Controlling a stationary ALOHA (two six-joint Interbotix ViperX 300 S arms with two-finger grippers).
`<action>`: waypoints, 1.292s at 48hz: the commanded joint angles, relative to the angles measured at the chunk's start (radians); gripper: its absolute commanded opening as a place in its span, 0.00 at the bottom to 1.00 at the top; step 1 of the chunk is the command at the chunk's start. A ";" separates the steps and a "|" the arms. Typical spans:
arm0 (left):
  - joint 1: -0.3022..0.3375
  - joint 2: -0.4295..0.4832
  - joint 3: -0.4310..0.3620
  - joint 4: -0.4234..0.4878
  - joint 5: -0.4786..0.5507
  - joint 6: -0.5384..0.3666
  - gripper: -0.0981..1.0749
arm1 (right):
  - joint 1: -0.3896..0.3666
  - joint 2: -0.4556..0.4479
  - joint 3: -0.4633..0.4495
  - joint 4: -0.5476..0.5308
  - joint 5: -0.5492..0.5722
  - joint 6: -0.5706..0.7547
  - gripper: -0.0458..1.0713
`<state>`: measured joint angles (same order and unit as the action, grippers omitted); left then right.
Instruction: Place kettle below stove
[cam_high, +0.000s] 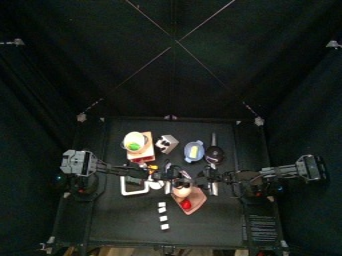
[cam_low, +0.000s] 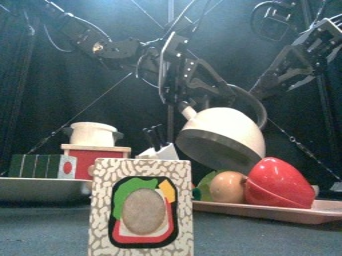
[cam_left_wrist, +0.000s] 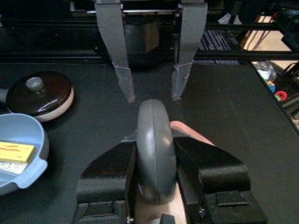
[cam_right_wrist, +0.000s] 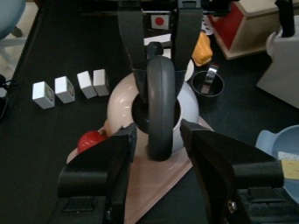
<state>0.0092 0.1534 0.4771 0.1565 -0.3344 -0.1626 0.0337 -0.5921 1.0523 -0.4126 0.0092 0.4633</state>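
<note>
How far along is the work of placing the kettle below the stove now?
Done: the white rounded kettle with grey handle is up off the table. In hand: the left fingers hold its handle. Left: setting it down below the dark white-bordered square stove.

A small black table (cam_high: 120, 225) is enclosed on three sides by black curtains (cam_high: 54, 110). Thin pale struts (cam_high: 187, 30) are seen crossing overhead toward 12 o'clock, meeting near the centre. Light is cast from above onto the rear curtain (cam_low: 80, 100), where diagonal rods (cam_low: 100, 95) are visible.
</note>
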 joint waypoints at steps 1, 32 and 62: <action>-0.003 -0.060 0.003 0.002 -0.012 0.002 0.61 | 0.000 -0.017 -0.008 0.002 -0.003 0.002 0.77; -0.187 -0.439 0.403 -0.009 -0.037 -0.003 0.61 | 0.000 -0.026 0.011 0.002 -0.003 0.002 0.77; -0.344 -0.495 0.646 -0.222 -0.034 -0.005 0.65 | -0.035 -0.014 0.014 0.005 -0.002 0.002 0.77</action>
<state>-0.3313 -0.3451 1.1305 -0.0598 -0.3605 -0.1687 0.0046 -0.6029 1.0753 -0.4111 0.0107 0.4633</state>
